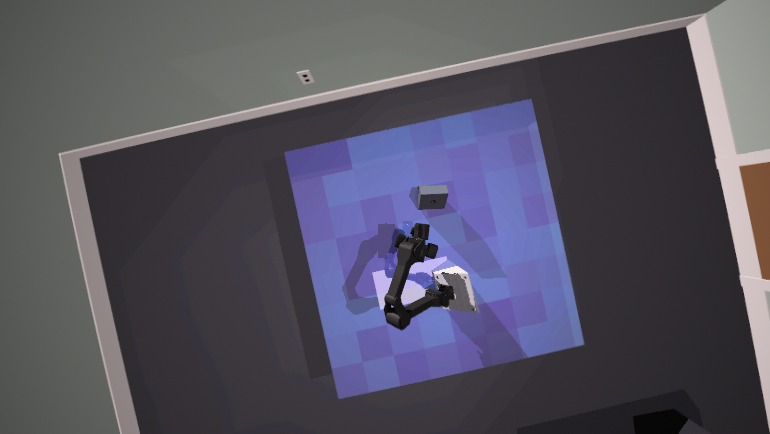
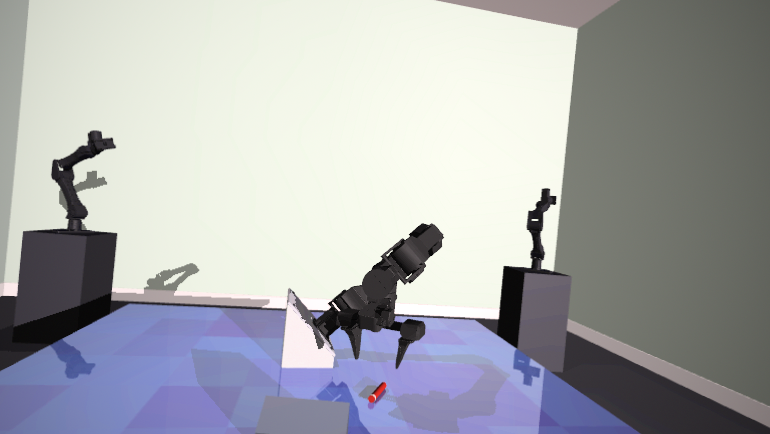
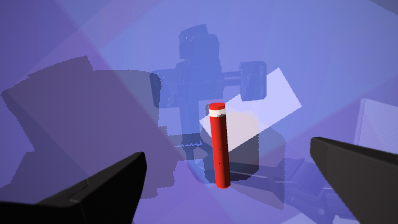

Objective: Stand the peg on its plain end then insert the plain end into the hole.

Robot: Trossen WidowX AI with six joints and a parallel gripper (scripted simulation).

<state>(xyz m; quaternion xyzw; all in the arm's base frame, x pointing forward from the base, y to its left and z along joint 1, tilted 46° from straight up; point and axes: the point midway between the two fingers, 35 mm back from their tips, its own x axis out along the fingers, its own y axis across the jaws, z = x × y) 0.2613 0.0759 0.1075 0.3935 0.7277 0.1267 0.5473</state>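
The red peg [image 2: 379,390] [image 3: 220,150] lies on its side on the table. Its white-banded end is at the top in the wrist view and nearest the camera in the exterior view. The arm hides it in the top view. My gripper [image 2: 377,362] [image 3: 227,152] is open and empty, above the peg and pointing down. In the wrist view the peg shows between the two spread fingers, touching neither. The grey sloped panel [image 1: 439,205] [image 2: 304,416] shows one dark hole in the top view. Its hole face is hidden in the exterior view.
The arm is mounted on a white slanted base [image 1: 462,291] [image 2: 305,347] on the blue and purple patterned table [image 1: 372,372] [image 2: 64,398]. Two other arms stand on dark pedestals [image 2: 48,280] [image 2: 541,307] in the background. Shadows and reflections of the arm lie around the peg.
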